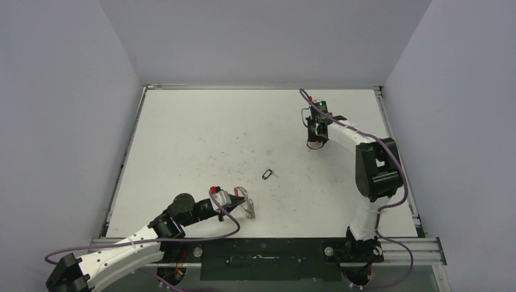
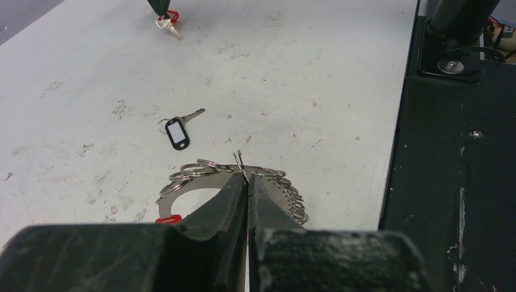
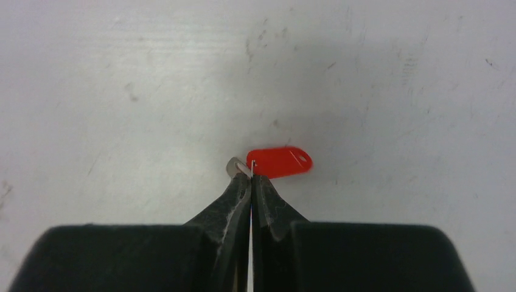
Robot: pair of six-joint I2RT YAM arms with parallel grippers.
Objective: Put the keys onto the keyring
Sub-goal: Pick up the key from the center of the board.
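The keyring (image 2: 201,182) is held up above the table near the front edge, a flat metal arc with a red sleeve (image 2: 168,219) and several small split rings strung on it. My left gripper (image 2: 248,177) is shut on one upright small ring at the keyring's top. It also shows in the top view (image 1: 238,202) with the keyring (image 1: 247,205). A loose key with a dark oblong tag (image 2: 177,132) lies just beyond it, also in the top view (image 1: 267,174). My right gripper (image 3: 251,176) is shut on the thin ring of a silver key (image 3: 236,165) with a red tag (image 3: 280,161), at the table's far right (image 1: 316,139).
The white table (image 1: 201,140) has scuff marks and is walled in grey on three sides. A black base plate (image 2: 450,182) and the right arm's mount (image 2: 453,64) lie to the right of the keyring. Purple cables trail from both arms.
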